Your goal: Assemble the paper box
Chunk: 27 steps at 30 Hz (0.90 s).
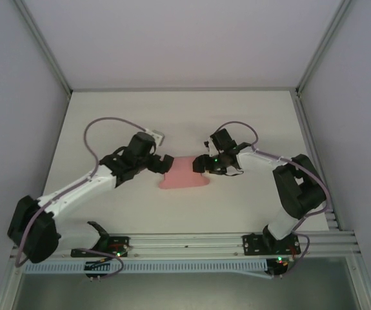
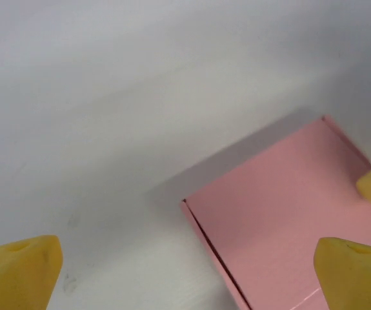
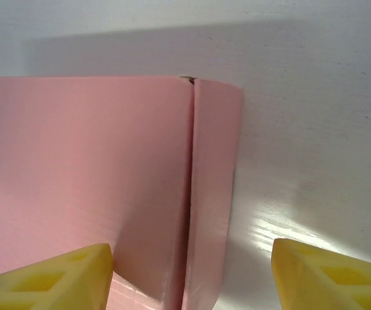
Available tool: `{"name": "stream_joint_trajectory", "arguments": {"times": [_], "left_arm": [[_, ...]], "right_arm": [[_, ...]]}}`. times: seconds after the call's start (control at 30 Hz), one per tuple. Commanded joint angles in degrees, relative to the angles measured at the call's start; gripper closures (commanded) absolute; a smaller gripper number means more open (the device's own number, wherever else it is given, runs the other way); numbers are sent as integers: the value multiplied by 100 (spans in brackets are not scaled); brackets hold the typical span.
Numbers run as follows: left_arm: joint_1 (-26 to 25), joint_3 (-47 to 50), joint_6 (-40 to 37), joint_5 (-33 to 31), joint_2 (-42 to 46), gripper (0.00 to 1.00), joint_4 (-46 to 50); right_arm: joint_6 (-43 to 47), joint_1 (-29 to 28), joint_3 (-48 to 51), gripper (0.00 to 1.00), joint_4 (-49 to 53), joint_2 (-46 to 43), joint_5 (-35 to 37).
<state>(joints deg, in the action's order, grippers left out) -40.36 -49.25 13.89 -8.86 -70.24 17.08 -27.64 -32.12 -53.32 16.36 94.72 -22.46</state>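
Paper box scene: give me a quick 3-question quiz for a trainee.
1. True or false: the paper box lies on the table between the left gripper and the right gripper.
2. Right wrist view: what runs between the right gripper's fingers? A) the box's folded side edge B) a cable C) tape
3. Fill in: the left gripper's jaws stand wide ____.
Key: 1 true; 2 A; 3 open.

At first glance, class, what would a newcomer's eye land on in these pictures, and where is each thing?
The pink paper box stands out, lying in the middle of the white table. The left tool and right tool meet it from either side, both open. Up close, the right tool's bright yellow fingers straddle the box's folded side flap.
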Motion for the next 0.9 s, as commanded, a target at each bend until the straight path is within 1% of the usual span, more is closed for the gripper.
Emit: {"name": "stream_joint_trajectory", "arguments": {"times": [0.0,0.13,0.17,0.23,0.27,0.33,0.5,0.53,0.6,0.77,0.87], "left_arm": [[273,401,1209,814,-32,0,-387],[570,652,1402,1609,-560,0,-728],[627,692,1434,1861,-732,4,-886],[709,761,1593,2205,-981,7,-1164],[744,797,1644,2368,-1096,11,-1290],[775,939,1763,2631,-1224,18,-1562],[837,1430,2202,3345,-1445,30,-2363],[845,1476,2255,3387,-1484,31,-2423],[837,1565,2296,3390,-1532,36,-2550],[880,1542,2316,3397,-1708,65,-2649],[943,1652,2393,3493,-1695,70,-2883]], "right_arm": [[-83,-72,-49,34,-110,122,336],[-160,-102,42,34,-216,112,424],[-178,-102,74,34,-271,90,418],[-264,-110,149,34,-338,33,478],[-302,-109,198,34,-382,-9,505],[-367,-110,261,34,-440,-80,553],[-603,-115,401,35,-585,-179,645],[-660,-128,430,35,-606,-182,672],[-749,-178,518,35,-741,-200,664],[-887,-237,699,35,-1022,-365,632],[-912,-229,705,34,-1073,-584,644]]}}
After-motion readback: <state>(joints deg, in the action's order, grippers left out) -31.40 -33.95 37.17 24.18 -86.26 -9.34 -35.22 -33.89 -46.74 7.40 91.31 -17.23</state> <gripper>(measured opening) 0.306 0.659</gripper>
